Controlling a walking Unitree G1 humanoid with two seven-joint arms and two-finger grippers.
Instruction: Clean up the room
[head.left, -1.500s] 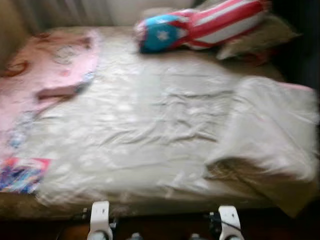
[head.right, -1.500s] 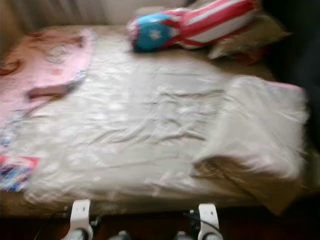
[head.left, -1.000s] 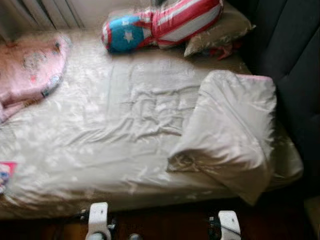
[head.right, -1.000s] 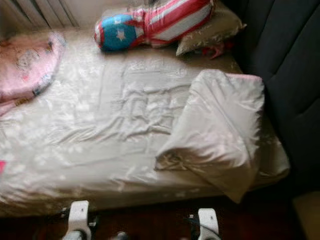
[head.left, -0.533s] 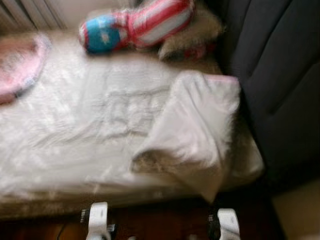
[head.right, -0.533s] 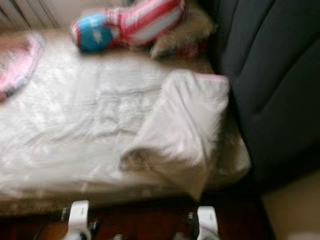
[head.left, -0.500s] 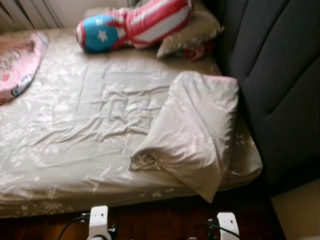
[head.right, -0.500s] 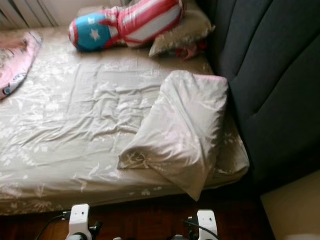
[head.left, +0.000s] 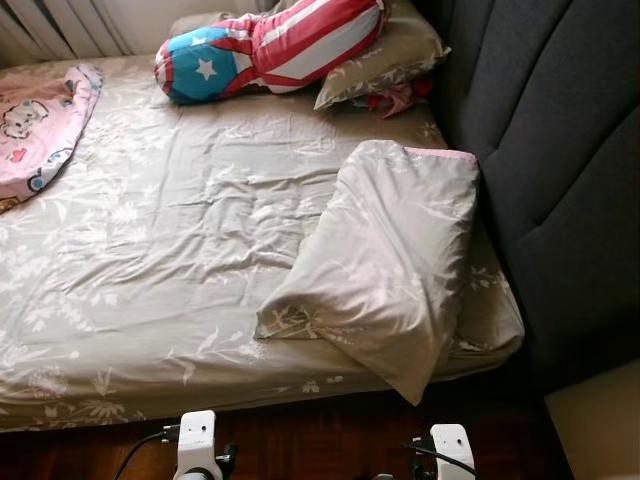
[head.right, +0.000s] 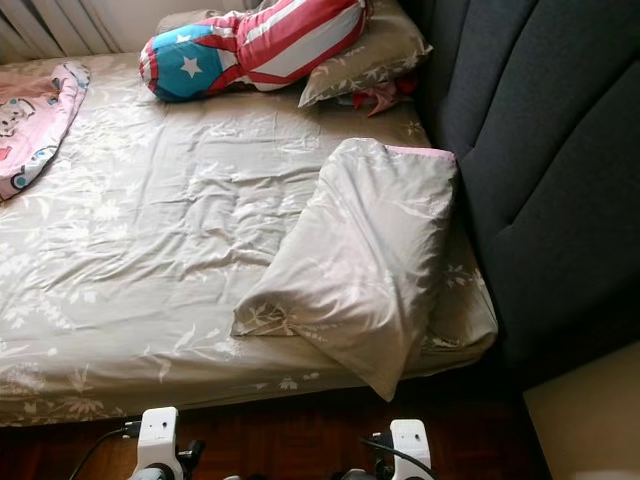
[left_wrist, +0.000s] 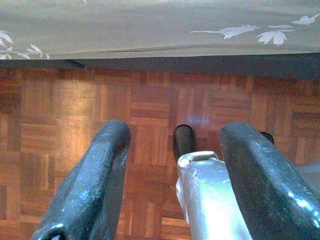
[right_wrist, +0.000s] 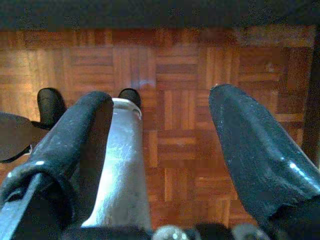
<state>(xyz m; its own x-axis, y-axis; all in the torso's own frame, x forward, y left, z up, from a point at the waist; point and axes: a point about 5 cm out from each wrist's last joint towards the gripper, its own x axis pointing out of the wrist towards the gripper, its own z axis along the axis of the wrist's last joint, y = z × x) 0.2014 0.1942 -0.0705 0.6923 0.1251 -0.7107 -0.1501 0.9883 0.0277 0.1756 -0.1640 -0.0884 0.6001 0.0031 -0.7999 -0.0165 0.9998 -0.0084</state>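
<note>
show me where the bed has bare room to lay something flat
The widest free patch of sheet lies between the pink blanket and the folded pillow, below the striped cushion. The corner by the headboard is crowded with the cushion and another pillow.

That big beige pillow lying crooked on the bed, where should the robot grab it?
Probably by the pointed corner of the beige pillow that hangs over the near edge of the bed, coming from the robot's side. That corner sticks out with free space around it, so the jaws can close on the soft fabric. Both grippers hang low over the wooden floor, so an arm must rise first.
</note>
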